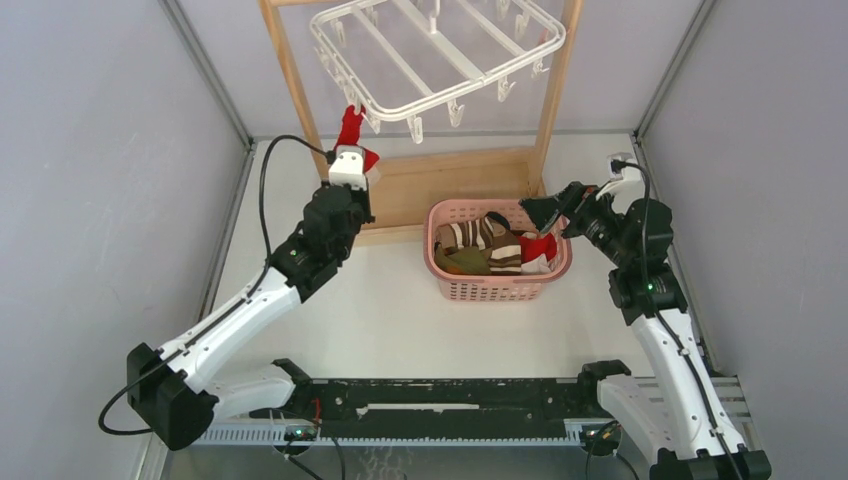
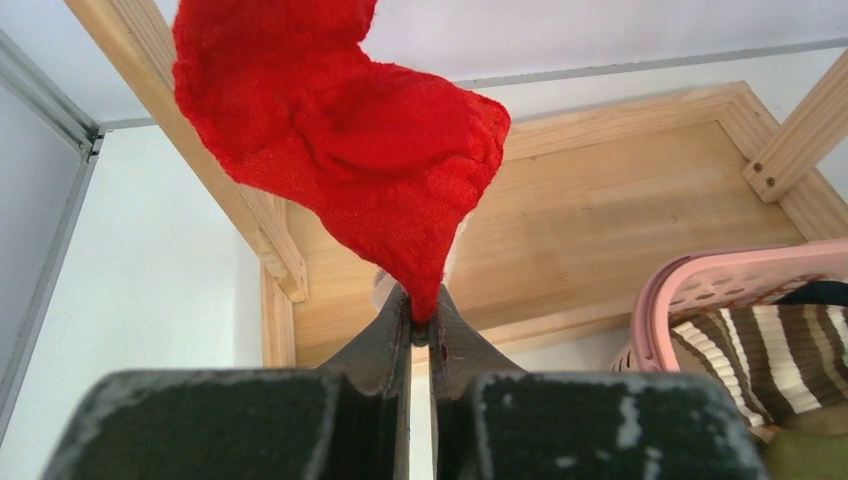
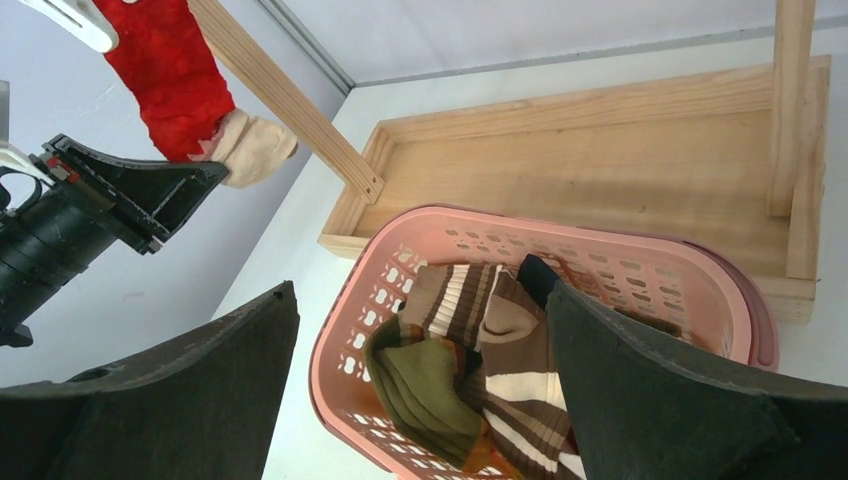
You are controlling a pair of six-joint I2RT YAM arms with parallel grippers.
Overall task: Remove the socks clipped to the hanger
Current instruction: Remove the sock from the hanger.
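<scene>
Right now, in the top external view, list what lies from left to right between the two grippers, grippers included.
In order: left gripper, shut on the red sock → pink basket holding socks → right gripper, open, at the basket's right end.

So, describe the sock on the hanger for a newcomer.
A wooden frame at the back carries the white hanger. One red sock hangs from its near-left corner, pinched by the left claw; the others lie in the pink basket.
</scene>
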